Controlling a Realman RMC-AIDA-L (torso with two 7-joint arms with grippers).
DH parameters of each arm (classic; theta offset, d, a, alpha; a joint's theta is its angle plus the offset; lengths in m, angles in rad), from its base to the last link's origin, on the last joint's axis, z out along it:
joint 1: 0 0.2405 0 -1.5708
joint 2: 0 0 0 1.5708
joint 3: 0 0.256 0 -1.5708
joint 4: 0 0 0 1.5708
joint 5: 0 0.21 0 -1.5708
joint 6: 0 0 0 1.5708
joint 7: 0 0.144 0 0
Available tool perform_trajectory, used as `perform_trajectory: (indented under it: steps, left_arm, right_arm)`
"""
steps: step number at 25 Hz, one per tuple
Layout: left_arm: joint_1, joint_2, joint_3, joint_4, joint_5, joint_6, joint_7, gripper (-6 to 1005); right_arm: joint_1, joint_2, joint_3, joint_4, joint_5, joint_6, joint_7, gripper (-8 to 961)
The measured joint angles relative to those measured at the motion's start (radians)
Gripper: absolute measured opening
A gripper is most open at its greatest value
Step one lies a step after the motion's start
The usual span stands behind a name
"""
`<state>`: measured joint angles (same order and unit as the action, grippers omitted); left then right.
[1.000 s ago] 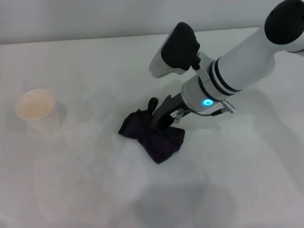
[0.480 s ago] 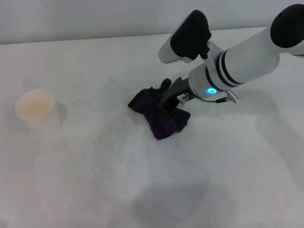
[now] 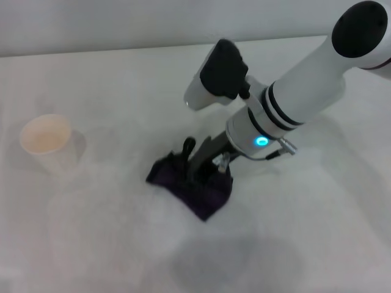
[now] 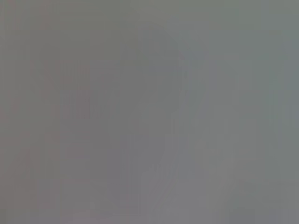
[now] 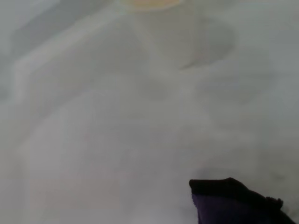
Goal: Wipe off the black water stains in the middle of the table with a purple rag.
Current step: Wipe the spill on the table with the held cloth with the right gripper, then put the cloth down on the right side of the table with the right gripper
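Right gripper (image 3: 197, 163) pressing the purple rag (image 3: 194, 187) onto mid-counter (image 3: 293, 244), jaws gripping the cloth, white paper cup (image 3: 47, 141) standing well apart toward the robot's left, left gripper out of sight.

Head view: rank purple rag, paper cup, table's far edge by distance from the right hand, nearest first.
1. purple rag: under the right hand, which presses on it mid-table.
2. paper cup: far out on the robot's left.
3. table's far edge: behind the hand, beyond its arm.
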<state>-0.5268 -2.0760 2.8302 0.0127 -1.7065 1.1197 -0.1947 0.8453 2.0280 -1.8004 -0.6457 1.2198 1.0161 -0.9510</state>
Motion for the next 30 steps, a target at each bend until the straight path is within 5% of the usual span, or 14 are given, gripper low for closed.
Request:
perform_trajectory:
  steps: [5,13,26,30]
  left_arm:
    - [-0.008,-0.001,-0.001,0.001,-0.025,-0.001,0.0,884]
    - [-0.01,-0.001,-0.002,0.0,-0.036,-0.008,0.0,885]
    - [-0.005,-0.001,-0.002,0.001,-0.062,-0.01,0.0,884]
    - [-0.004,-0.001,-0.002,0.001,-0.062,-0.01,0.0,884]
  right_arm:
    - [0.018,-0.001,0.001,0.015,0.002,0.081,-0.03,77]
    - [0.01,-0.015,0.033,0.048,-0.023,-0.101,-0.034,76]
    - [-0.059,-0.024,0.503,0.085,-0.301,-0.203,-0.033,77]
    - [-0.109,-0.025,0.565,0.029,-0.311,-0.2,-0.04,81]
